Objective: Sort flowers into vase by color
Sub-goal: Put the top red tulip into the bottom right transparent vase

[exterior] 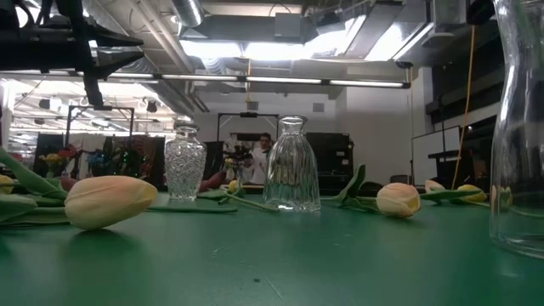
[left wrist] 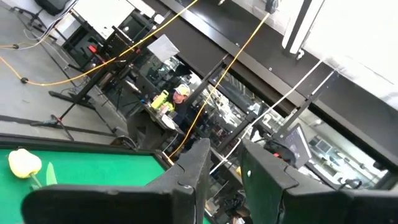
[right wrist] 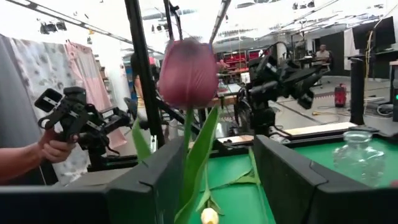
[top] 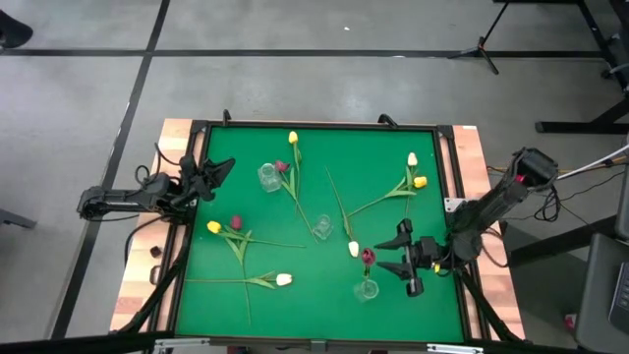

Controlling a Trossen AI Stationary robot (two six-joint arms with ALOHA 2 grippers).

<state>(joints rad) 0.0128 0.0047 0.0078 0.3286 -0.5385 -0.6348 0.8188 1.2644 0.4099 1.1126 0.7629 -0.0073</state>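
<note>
Currently listed: right pincer (top: 404, 262), jaws spread and holding nothing, with the dark red tulip (top: 368, 258) standing between them in the small glass vase (top: 367, 289) on the green worktop (top: 383, 167). Just beyond lie a cream tulip (top: 353, 249), then yellow tulips (top: 420, 181) and two more vases (top: 321, 228) farther off. Risk: withdrawing carelessly could snag a leaf and topple the vase; left pincer (top: 218, 171) waits, partly open, at the far edge.
</note>
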